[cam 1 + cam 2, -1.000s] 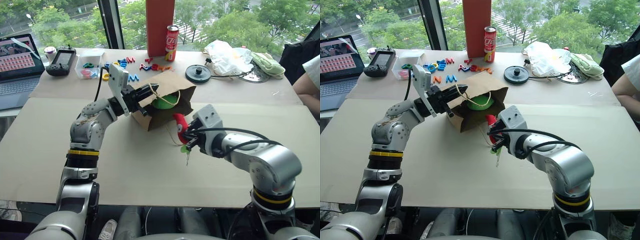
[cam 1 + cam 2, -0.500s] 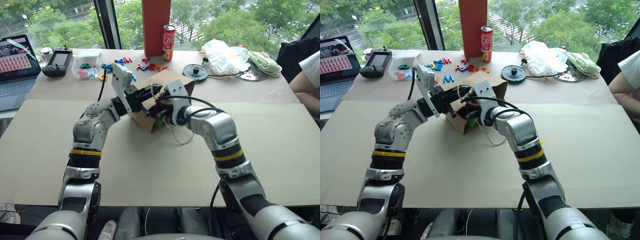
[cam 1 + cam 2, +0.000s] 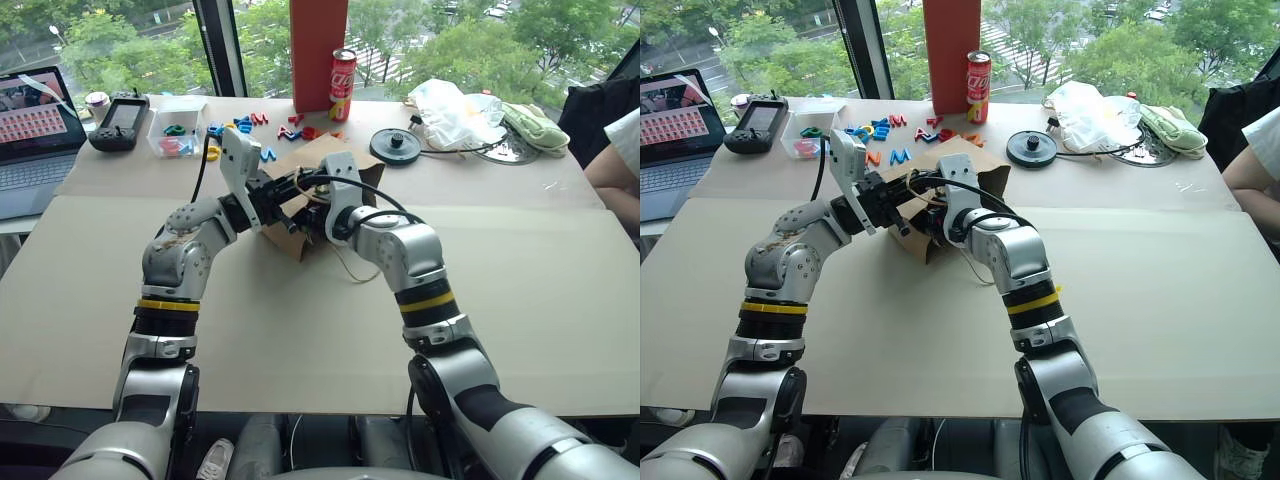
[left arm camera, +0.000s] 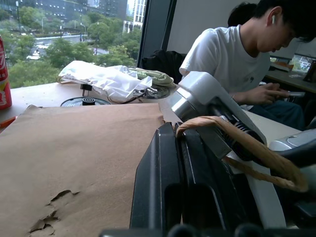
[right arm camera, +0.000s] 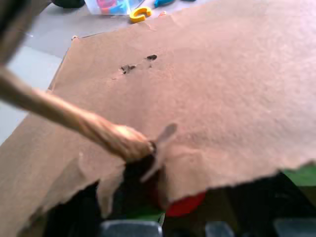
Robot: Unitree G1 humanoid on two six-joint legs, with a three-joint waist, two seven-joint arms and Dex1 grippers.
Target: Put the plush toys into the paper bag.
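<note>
The paper bag (image 3: 335,165) lies on its side mid-table, mouth toward me. My left gripper (image 3: 292,190) is shut on its twine handle (image 4: 237,143) at the upper lip and holds the mouth up. My right gripper (image 3: 313,217) reaches into the mouth beneath that lip; in the right wrist view its jaws stand apart. Just past them, inside the bag, lies the red chili plush toy (image 5: 181,203). A sliver of the lime-green plush toy (image 5: 302,175) shows deeper in. The bag's brown panel (image 5: 222,84) has small tears.
Behind the bag are coloured plastic letters (image 3: 240,125), a cola can (image 3: 342,72) and a red box (image 3: 320,50). A laptop (image 3: 35,130) and a controller (image 3: 122,122) sit far left. A white plastic bag (image 3: 455,110), a black disc (image 3: 396,146) and a person's arm (image 3: 612,170) are at the right.
My right arm swung forward and left, carrying the red chili toy from the table in front of the bag into its mouth, and its jaws spread. The left gripper kept still on the handle.
</note>
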